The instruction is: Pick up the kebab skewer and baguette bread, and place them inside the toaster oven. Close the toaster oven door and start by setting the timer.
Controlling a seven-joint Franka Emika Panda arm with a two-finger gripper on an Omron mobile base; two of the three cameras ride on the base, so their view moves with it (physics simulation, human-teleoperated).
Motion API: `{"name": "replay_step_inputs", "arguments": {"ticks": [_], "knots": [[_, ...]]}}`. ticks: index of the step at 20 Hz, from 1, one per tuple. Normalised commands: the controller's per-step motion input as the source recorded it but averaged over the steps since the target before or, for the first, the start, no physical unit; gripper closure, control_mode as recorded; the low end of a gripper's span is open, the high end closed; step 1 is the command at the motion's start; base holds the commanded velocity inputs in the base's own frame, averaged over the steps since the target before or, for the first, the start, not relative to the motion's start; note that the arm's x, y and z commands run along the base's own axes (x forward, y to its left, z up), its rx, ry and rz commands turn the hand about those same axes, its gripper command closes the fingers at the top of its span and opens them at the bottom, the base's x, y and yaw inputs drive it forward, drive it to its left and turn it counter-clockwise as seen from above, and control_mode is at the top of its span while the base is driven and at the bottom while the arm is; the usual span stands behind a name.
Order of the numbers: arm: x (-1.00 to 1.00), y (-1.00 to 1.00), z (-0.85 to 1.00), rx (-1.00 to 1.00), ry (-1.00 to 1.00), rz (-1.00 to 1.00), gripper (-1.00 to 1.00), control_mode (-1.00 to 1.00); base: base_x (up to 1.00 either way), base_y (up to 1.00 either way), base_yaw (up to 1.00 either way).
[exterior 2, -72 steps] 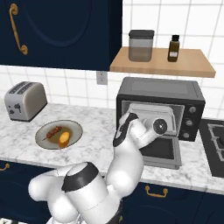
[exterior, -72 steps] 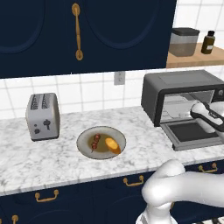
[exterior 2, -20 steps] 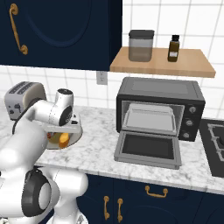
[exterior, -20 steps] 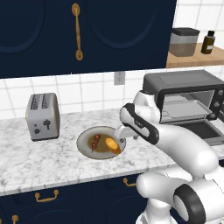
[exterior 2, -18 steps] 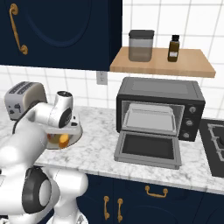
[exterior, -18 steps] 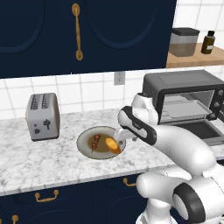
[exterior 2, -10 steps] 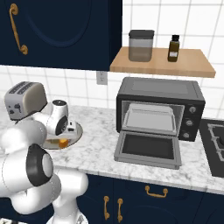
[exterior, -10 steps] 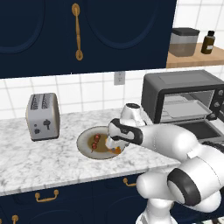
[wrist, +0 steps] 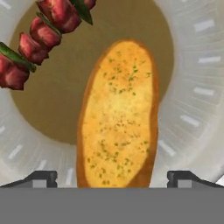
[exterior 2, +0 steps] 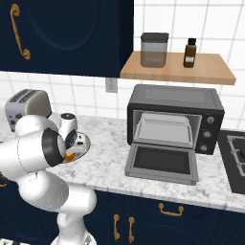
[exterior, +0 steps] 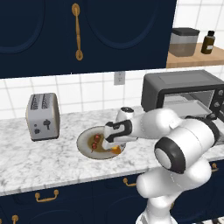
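Jaws are standing wide and gripping nothing as the gripper [exterior: 105,146] is hovering over the plate [exterior: 84,144] mid-bench by the skewer [exterior: 95,141], the oven [exterior 2: 175,119] is sitting open toward the right end, and the bread [wrist: 117,114] is lying between the fingertips [wrist: 40,178].

Most of the baguette bread [exterior: 116,149] is covered by the hand in the left base view, just an orange corner is seen. In the hand view the kebab skewer [wrist: 41,33] is cut off at the top and left edges. Contact with the loaf probably can't be judged.
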Motion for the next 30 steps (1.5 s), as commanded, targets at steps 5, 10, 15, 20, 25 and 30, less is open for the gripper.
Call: {"name": "replay_step_inputs", "arguments": {"ticks": [5,10,15,20,25,30], "knots": [[0.24,0.17,-0.28,0.0,0.0,0.0,-1.0,-1.0,0.0,0.0,0.0],[0.03,0.02,-0.23,0.0,0.0,0.0,1.0,-1.0,0.0,0.0,0.0],[-0.04,-0.06,-0.2,0.0,0.0,0.0,1.0,-1.0,0.0,0.0,0.0],[-0.24,-0.12,0.45,0.01,0.0,0.0,1.0,-1.0,0.0,0.0,0.0],[-0.32,-0.46,1.0,0.06,0.0,0.0,1.0,-1.0,0.0,0.0,0.0],[-0.29,-0.76,1.0,0.05,0.0,-0.01,1.0,-1.0,0.0,0.0,0.0]]}}
